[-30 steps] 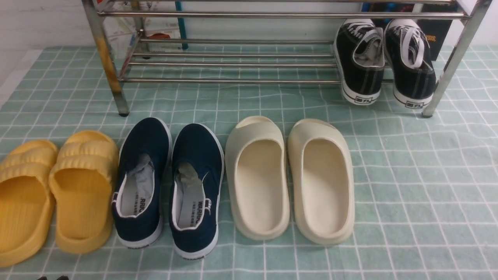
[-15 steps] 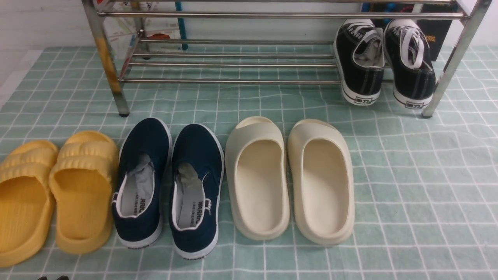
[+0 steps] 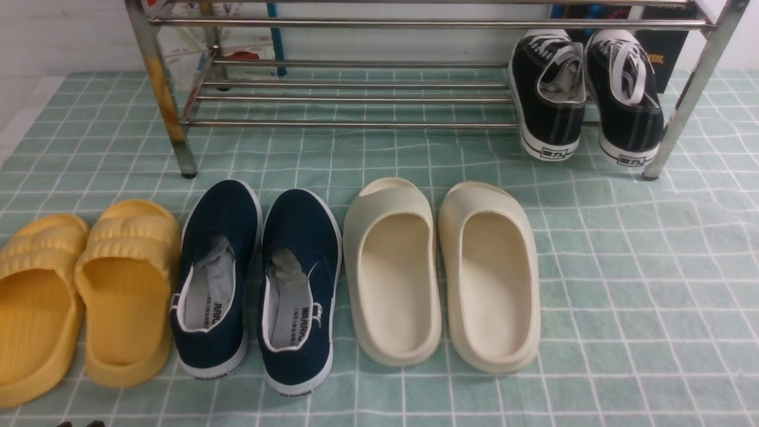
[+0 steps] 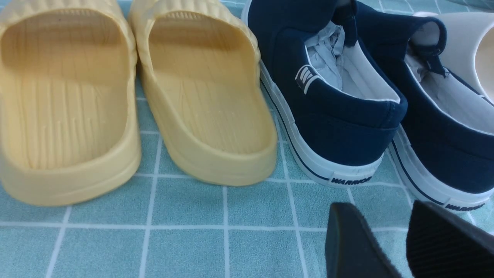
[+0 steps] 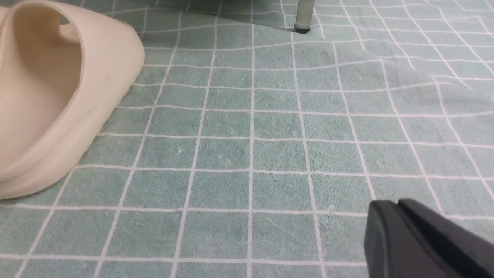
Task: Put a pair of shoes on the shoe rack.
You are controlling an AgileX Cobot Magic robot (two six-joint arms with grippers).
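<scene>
Nothing moved; cream slides (image 3: 442, 273) front sneakers (image 3: 587, 95).

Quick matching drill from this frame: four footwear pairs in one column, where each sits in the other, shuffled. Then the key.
1. black sneakers
2. yellow slides
3. navy slip-ons
4. cream slides

A. on the cloth, between yellow and cream pairs
B. right end of the shoe rack, lower shelf
C. on the cloth, farthest left
D. on the cloth, rightmost of the row

Pairs: 1-B, 2-C, 3-A, 4-D
</scene>
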